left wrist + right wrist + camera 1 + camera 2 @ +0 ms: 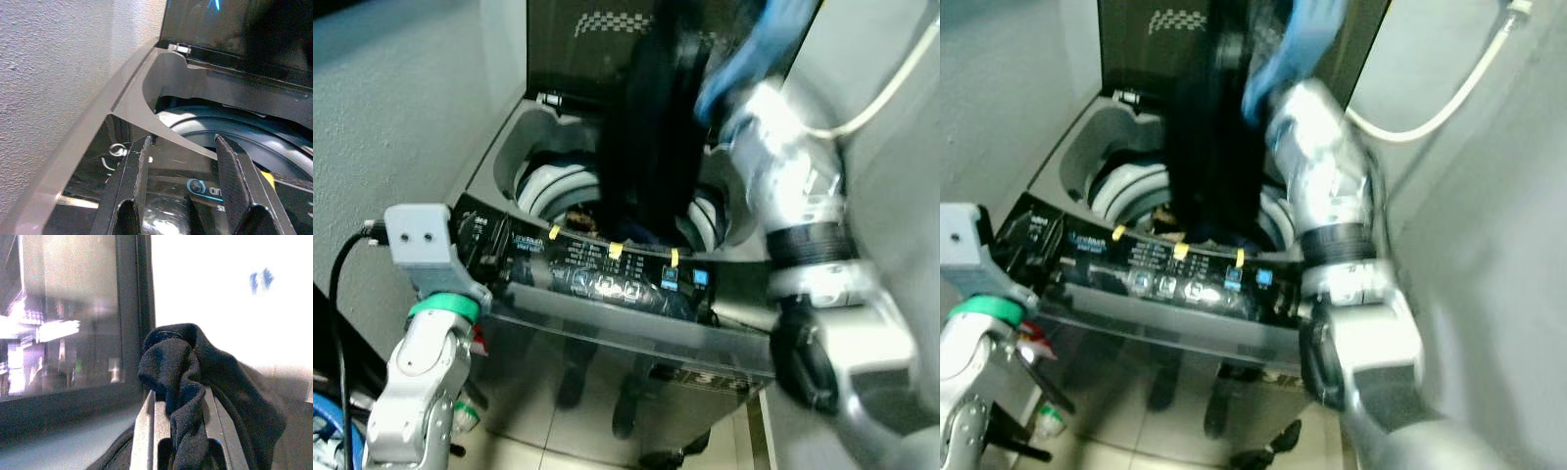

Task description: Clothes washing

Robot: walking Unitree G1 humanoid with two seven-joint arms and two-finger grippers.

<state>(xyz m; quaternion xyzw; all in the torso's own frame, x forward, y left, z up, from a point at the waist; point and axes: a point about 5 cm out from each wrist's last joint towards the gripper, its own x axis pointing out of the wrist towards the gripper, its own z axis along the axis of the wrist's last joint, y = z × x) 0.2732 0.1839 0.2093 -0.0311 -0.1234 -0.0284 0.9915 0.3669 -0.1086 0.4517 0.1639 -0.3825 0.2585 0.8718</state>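
Dark crumpled fabric garment (188, 382) pinched in my right gripper (181, 431), blurred above grey top-loading washing machine (607, 274); left gripper (183, 166) spread, empty.

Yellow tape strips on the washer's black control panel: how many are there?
3: left strip, middle strip and right strip, spaced along the panel's back edge by the tub; the hanging dark garment may hide more.

place: home laundry corner | cues: top-load washing machine (607, 264), water hose (1449, 93), tiled floor (548, 446)
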